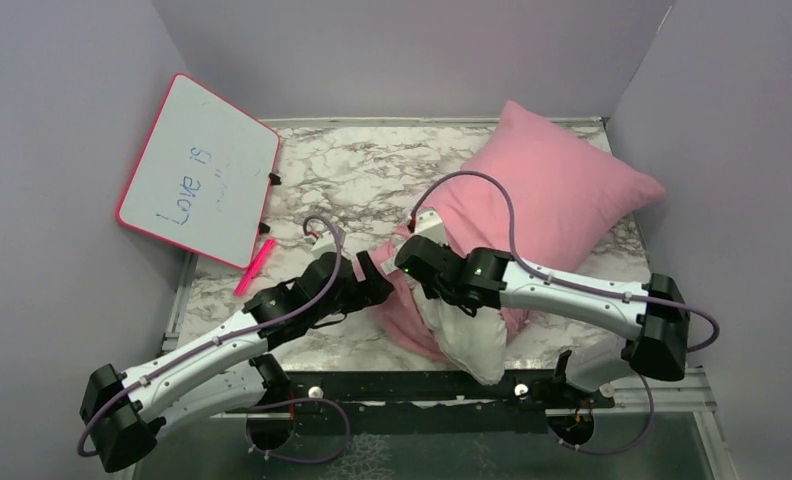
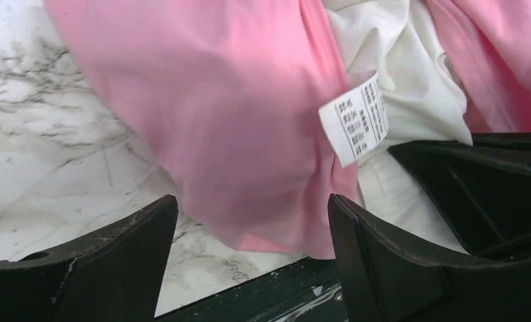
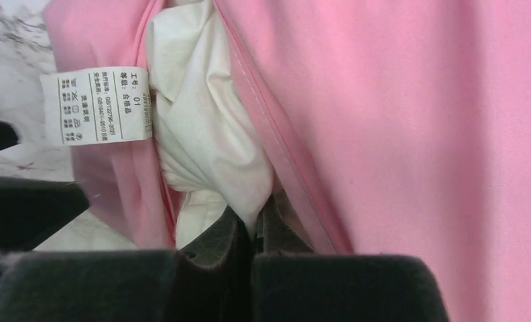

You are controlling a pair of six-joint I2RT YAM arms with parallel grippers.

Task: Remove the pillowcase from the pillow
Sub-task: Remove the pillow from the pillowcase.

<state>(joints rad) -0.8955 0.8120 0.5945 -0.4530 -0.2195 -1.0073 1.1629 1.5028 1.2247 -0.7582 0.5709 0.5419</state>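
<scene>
One end of the white pillow [image 1: 472, 345] bulges out of the pink pillowcase [image 1: 557, 190] at the near edge of the marble table [image 1: 352, 180]; the rest lies covered, toward the far right corner. We see our right gripper [image 3: 253, 225] pinched tight on a fold of the pillow's white fabric. Our left gripper [image 2: 251, 204] is spread wide, the pillowcase's loose edge in view between its jaws, beside a small printed tag [image 2: 355, 117].

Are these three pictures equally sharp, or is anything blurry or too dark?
Top external: even light, whiteboard writing readable. Left wrist: the tag print is slightly soft, and the left gripper's fingers are dark with little detail. Right wrist: tag print crisp; the right gripper's fingers, pinching the pillow, are dark and blurred.
</scene>
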